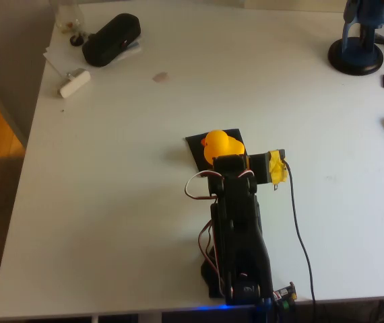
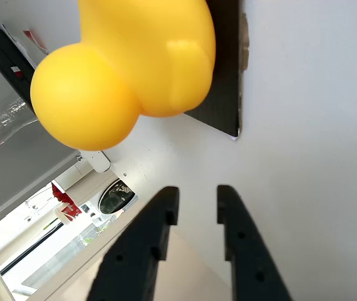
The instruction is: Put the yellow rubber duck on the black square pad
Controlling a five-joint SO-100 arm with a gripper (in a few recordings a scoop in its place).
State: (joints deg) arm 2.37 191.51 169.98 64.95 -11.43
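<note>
The yellow rubber duck sits on the black square pad near the table's middle in the overhead view. My black arm reaches up from the front edge, and its head covers the pad's near side right in front of the duck. In the wrist view the duck is large at the top and rests on the pad. My gripper is below the duck and apart from it. Its two black fingers stand a narrow gap apart with nothing between them.
A bulky black oblong case and a small white block lie at the back left beside a glass bottle. A blue stand is at the back right. A cable runs along the arm's right side.
</note>
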